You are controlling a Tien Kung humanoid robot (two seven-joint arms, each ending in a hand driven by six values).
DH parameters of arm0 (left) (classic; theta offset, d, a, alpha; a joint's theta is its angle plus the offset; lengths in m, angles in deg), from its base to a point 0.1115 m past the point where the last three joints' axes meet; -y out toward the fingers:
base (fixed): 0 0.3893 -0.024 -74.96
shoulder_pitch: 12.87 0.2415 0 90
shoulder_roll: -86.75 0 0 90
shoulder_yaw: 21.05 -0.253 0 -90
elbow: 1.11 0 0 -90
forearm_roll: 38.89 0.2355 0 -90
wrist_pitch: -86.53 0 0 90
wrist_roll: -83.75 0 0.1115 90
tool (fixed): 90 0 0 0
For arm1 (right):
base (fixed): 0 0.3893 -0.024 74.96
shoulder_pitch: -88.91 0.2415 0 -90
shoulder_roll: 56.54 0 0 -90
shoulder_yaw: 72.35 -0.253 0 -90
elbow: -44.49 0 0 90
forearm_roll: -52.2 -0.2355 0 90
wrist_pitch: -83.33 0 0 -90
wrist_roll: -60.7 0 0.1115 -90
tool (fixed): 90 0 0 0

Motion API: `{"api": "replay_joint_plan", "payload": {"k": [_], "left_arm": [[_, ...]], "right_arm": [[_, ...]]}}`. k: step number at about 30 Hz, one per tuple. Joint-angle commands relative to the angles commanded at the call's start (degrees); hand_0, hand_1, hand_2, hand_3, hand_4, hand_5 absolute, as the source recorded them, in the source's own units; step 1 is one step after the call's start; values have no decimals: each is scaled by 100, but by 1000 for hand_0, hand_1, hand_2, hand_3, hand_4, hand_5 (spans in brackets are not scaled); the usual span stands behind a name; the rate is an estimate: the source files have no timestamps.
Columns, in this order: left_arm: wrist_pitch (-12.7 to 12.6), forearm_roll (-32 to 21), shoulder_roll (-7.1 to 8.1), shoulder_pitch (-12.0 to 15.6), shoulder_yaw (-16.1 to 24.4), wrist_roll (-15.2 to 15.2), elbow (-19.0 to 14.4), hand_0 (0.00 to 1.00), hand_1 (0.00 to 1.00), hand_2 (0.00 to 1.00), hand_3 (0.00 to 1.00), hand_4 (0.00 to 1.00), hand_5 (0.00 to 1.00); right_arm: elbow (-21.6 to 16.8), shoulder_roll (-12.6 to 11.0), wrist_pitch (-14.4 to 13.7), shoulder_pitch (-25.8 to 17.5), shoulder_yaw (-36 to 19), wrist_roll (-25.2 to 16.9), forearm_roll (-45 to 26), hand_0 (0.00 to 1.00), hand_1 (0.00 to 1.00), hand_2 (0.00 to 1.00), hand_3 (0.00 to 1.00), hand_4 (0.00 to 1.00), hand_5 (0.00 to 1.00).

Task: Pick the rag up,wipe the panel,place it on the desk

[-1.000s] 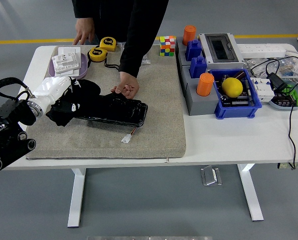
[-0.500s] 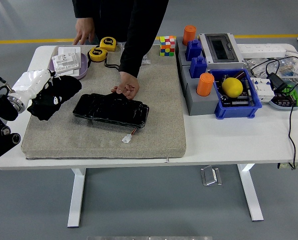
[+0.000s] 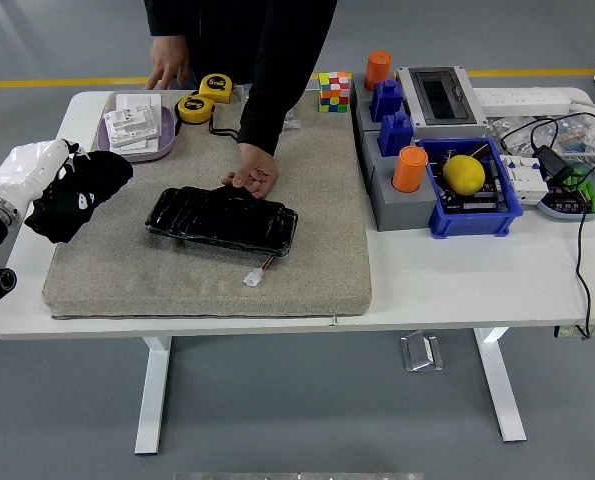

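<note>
panel (image 3: pixel 222 219): on mat (image 3: pixel 317 270), centre
rag (image 3: pixel 80 190): left of panel, at mat's left edge
bin (image 3: pixel 474 200): right of mat

No text can be read with any certainty. The two yellow tape measures (image 3: pixel 205 97) carry dark print on their faces, and the white packets in the purple tray (image 3: pixel 163 145) show faint lines of print, but all of it is too small to make out. The black rag (image 3: pixel 80 192) bears small white marks, also illegible.
</note>
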Motion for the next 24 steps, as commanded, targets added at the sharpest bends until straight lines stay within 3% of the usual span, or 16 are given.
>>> {"api": "replay_joint_plan", "payload": {"k": [13, 14, 24], "left_arm": [[-44, -25, -144, 320, 148, -71, 82, 252, 177, 277, 534, 701, 2], [-41, -30, -159, 335, 155, -75, 102, 259, 227, 344, 554, 715, 22], [-6, -108, -208, 475, 160, -132, 203, 263, 277, 364, 554, 725, 44]], "right_arm": [[0, 22, -22, -2, -78, 1, -32, 786, 721, 724, 683, 998, 534], [0, 23, -22, -3, -94, 4, -26, 786, 721, 725, 684, 998, 533], [0, 35, -33, -21, -278, 24, 73, 786, 721, 725, 683, 998, 533]]}}
